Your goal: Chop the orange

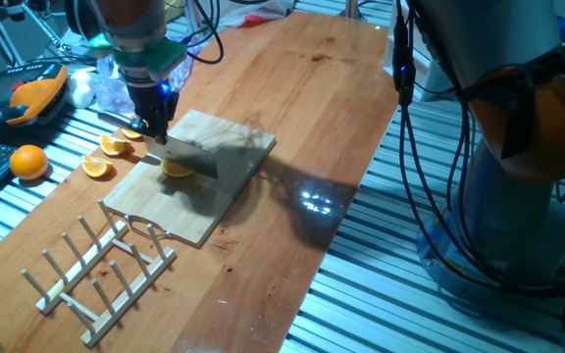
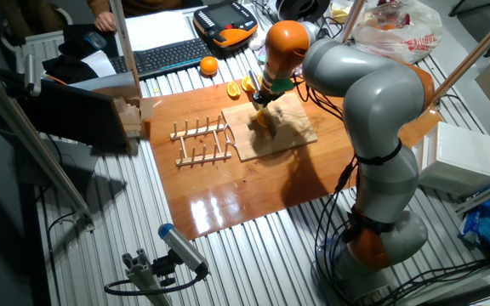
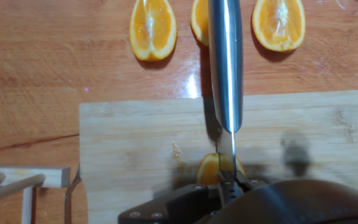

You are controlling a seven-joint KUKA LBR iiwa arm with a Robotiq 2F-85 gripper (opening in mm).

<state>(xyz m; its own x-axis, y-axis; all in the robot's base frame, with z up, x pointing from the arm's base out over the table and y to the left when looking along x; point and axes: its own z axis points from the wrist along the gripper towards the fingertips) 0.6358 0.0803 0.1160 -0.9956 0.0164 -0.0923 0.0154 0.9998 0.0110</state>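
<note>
The gripper (image 1: 155,126) has its jaws clamped on a knife (image 3: 225,68), whose blade lies across the orange wedge (image 3: 210,170) on the cutting board (image 1: 229,186). Three more wedges (image 3: 153,28) lie on the desk at 12 o'clock.

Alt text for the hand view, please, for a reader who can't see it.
A knife blade runs down the frame onto an orange wedge lying on a wooden cutting board. Three more wedges lie on the table beyond the board.
</note>
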